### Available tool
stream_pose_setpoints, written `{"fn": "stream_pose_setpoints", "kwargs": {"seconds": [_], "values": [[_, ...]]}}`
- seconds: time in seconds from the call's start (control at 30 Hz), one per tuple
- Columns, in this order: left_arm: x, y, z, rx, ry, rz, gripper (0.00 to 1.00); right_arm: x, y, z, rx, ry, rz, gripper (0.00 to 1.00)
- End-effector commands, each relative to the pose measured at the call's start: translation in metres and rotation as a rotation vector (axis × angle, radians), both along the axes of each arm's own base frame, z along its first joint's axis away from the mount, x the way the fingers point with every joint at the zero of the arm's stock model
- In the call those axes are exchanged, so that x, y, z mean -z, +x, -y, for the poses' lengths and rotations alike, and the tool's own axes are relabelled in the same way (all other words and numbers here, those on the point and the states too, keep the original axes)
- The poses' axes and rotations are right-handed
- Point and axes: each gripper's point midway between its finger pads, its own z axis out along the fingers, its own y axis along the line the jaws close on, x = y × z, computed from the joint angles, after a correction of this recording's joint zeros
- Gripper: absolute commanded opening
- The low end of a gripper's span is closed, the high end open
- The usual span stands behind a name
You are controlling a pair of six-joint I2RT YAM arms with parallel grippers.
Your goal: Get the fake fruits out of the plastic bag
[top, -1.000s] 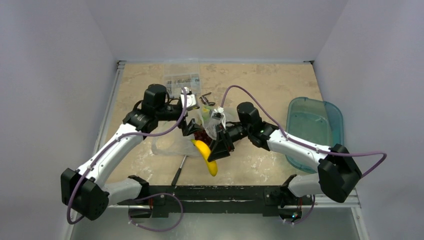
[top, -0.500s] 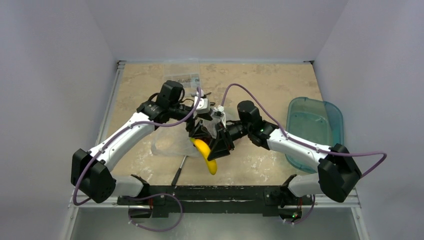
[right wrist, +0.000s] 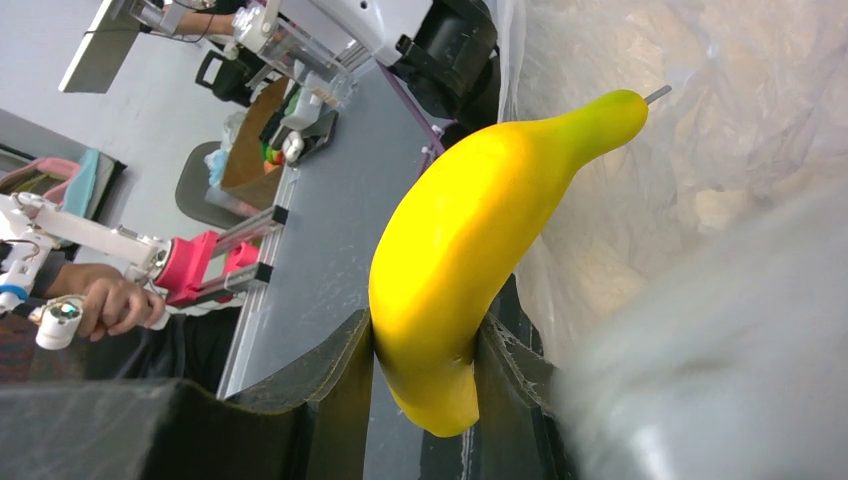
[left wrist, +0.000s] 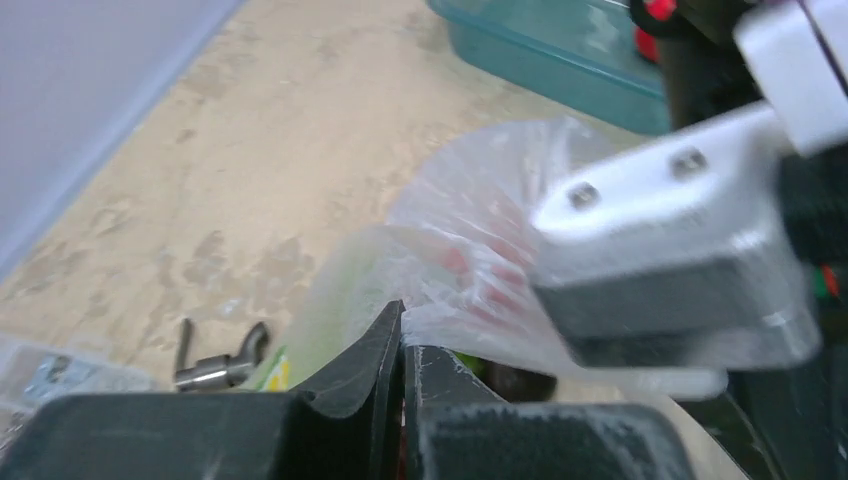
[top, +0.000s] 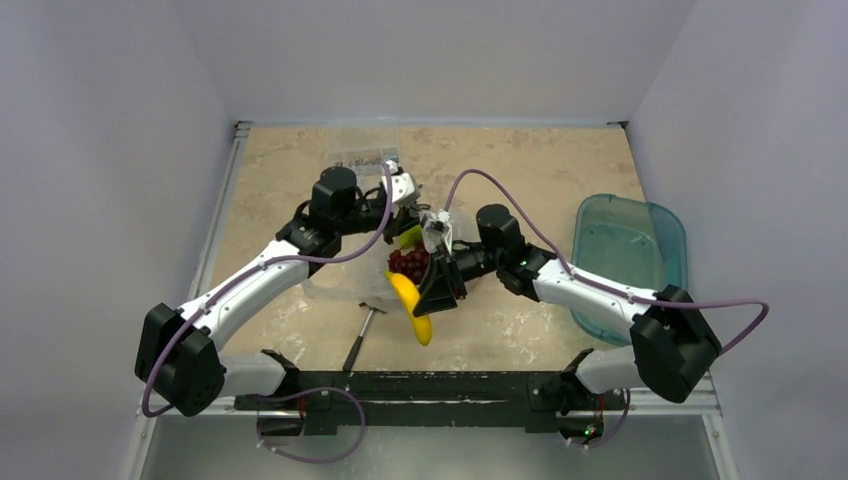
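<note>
Glossy plastic banana (right wrist: 470,240), crinkly bag (left wrist: 480,225)

Left pincer (left wrist: 403,328) pinched, right pincer (right wrist: 422,338) clamped

Left claw (left wrist: 402,342) swung in from wide open, pinched shut on plastic bag (left wrist: 470,220) rim
</note>
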Motion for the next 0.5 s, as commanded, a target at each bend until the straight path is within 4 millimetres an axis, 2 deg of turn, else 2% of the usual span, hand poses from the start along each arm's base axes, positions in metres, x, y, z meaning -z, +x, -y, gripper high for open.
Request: {"fn": "stream_pose_setpoints", "kwargs": {"seconds": [0.0, 0.23, 0.33, 0.47], "values": [[-0.056, 0.052, -0.016, -0.299, -0.150, 0.122, 0.00, 0.004, 0.003, -0.001, 0.026, 0.010, 0.010, 0.00], [-0.063, 0.100, -0.050, -0.641, -0.146, 0.080, 0.00, 0.001, 0.005, 0.002, 0.052, 0.011, 0.014, 0.00], [-0.062, 0.119, -0.062, -0.770, -0.134, 0.018, 0.00, -0.009, 0.002, 0.004, 0.045, 0.024, 0.033, 0.00], [-0.061, 0.136, -0.069, -0.853, -0.101, -0.036, 0.00, -0.030, -0.001, 0.007, 0.040, 0.063, 0.084, 0.00]]}}
